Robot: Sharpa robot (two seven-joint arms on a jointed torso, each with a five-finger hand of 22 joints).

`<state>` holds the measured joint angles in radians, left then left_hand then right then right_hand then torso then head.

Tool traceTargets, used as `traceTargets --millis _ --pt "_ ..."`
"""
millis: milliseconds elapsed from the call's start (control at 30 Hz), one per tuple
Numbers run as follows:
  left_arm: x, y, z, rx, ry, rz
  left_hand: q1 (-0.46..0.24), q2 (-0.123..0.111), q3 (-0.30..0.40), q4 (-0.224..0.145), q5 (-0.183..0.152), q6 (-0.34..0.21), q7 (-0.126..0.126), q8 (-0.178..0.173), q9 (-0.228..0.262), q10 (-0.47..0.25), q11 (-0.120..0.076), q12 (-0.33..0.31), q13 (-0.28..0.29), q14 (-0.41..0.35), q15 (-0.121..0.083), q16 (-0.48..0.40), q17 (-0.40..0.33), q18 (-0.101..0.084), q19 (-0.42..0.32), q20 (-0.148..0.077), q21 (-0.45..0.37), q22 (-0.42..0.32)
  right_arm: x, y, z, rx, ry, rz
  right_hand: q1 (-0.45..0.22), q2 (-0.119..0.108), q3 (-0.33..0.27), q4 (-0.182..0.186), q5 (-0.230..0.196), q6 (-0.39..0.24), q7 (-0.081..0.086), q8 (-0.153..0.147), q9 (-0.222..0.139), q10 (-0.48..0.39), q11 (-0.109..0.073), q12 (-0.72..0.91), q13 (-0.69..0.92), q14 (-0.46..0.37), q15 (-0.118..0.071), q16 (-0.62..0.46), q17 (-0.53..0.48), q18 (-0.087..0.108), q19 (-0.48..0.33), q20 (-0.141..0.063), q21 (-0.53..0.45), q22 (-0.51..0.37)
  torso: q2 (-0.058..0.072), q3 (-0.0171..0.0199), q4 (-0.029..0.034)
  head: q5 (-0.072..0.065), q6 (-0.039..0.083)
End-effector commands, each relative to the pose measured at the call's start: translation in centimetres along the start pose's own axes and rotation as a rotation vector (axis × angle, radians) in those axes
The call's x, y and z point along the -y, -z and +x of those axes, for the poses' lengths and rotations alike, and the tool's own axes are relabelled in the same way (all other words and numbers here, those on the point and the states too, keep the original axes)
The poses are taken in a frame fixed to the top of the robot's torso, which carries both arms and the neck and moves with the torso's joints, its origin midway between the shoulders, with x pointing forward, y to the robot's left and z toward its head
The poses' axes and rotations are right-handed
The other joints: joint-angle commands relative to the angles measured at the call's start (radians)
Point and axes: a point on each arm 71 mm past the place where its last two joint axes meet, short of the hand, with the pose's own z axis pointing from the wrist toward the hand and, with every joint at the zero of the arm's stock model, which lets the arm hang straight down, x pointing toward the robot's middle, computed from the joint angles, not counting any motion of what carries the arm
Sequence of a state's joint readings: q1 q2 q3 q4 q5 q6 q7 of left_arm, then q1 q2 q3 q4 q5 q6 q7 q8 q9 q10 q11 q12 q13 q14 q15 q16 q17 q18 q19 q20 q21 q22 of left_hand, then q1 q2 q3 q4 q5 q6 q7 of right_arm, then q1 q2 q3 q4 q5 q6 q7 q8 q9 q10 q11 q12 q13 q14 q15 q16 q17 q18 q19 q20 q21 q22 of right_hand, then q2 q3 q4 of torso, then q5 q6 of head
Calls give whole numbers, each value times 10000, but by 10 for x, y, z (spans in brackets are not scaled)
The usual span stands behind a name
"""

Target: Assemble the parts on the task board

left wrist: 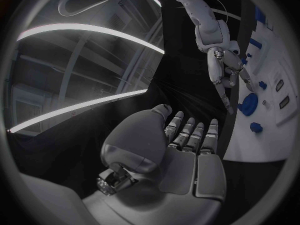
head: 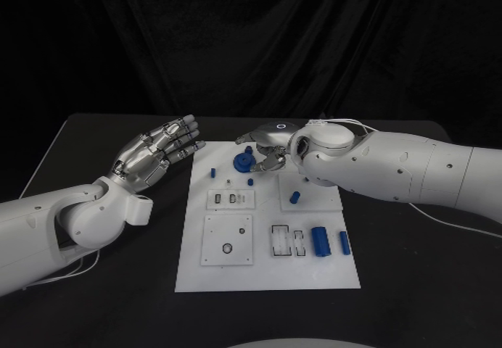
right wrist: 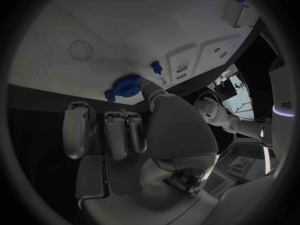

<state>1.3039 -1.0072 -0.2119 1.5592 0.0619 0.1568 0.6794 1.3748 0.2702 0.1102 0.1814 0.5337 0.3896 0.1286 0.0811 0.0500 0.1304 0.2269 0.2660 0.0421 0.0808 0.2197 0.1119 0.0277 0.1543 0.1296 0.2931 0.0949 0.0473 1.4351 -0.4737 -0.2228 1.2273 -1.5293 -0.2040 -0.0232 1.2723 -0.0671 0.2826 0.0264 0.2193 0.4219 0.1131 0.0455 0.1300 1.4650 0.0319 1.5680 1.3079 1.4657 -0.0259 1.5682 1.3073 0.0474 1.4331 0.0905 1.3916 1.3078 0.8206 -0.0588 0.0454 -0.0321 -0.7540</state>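
The task board (head: 268, 272) looks like smooth matt white plastic, its parts, such as the blue gear (head: 244, 160) at twelve o'clock, a duller blue plastic. Both arms wear glossy white shells; the left hand (head: 155, 154) and right hand (head: 270, 148) gleam like brushed metal. The black table (head: 94, 304) is matt.

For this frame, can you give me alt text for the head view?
The right robot hand touches a blue gear-like part at the far end of the white task board. The left robot hand hovers open beside the board, holding nothing.
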Motion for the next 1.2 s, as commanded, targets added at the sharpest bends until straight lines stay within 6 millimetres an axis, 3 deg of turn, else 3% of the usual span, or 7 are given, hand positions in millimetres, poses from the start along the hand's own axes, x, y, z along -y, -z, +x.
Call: traceTargets --millis 33,167,333,500,800,933,1200 --pt "10 1 1 -97 134 1436 -106 -13 71 8 33 2 55 14 -1 6 69 2 5 -13 63 55 8 -180 58 -21 33 15 2 1 1 72 31 146 7 59 -75 29 -80 350 39 70 59 832 -23 -67 2486 1051 -38 26 2635 99 -23 -82 -85 1507 1 -1 2 21 -14" --pt "10 2 0 -71 121 1430 -106 -13 71 8 33 2 55 14 -1 6 69 2 5 -13 63 55 8 -180 58 -21 33 15 4 5 -1 364 11 101 30 104 -125 53 -84 889 82 176 140 858 9 -56 2502 1051 -15 26 2635 95 -15 -73 -94 1517 1 -1 2 64 -27" --pt "12 5 -2 6 78 1433 -114 -14 88 6 32 32 58 21 3 12 71 15 7 -1 67 73 12 -183 65 -21 38 17 11 16 -8 1076 -17 -15 52 272 -175 150 126 3175 237 724 562 1005 124 5 2595 1051 72 26 2635 66 73 -5 -24 1587 1 0 5 112 -8" --pt "13 8 -3 86 32 1434 -125 -26 111 1 33 52 61 28 7 21 74 27 10 6 72 82 14 -188 69 -20 41 18 26 44 -27 2134 -14 -67 148 342 -141 209 343 4246 231 1006 642 1058 144 28 2629 1051 92 26 2635 -73 458 31 465 1891 -2 4 -4 140 0" --pt "14 9 -4 155 -12 1414 -144 -44 145 -8 36 80 63 38 12 38 77 49 14 19 80 99 18 -194 78 -22 47 20 66 111 -47 2302 -642 969 96 295 -197 425 266 4670 76 921 609 1058 -9 28 2629 1051 -38 26 2635 -265 920 -76 1117 2268 -29 12 -44 157 61" --pt "12 8 -3 134 11 1392 -144 -44 145 -8 36 80 63 38 12 38 77 49 14 19 80 99 18 -194 78 -22 47 20 87 139 -44 2061 -1123 1742 68 257 -231 477 213 4668 54 871 590 1058 -31 28 2629 1051 -60 26 2635 -261 914 -99 1106 2265 -36 15 -26 60 141" --pt "4 12 -1 146 150 1238 -161 -61 178 -16 46 92 66 44 15 49 80 58 16 28 84 111 20 -202 80 -21 47 19 117 171 -24 1539 -1562 2946 69 130 -343 666 -59 4342 -10 533 449 1058 -94 28 2629 1051 -116 26 2635 -198 769 -159 890 2168 -117 28 -97 41 131"
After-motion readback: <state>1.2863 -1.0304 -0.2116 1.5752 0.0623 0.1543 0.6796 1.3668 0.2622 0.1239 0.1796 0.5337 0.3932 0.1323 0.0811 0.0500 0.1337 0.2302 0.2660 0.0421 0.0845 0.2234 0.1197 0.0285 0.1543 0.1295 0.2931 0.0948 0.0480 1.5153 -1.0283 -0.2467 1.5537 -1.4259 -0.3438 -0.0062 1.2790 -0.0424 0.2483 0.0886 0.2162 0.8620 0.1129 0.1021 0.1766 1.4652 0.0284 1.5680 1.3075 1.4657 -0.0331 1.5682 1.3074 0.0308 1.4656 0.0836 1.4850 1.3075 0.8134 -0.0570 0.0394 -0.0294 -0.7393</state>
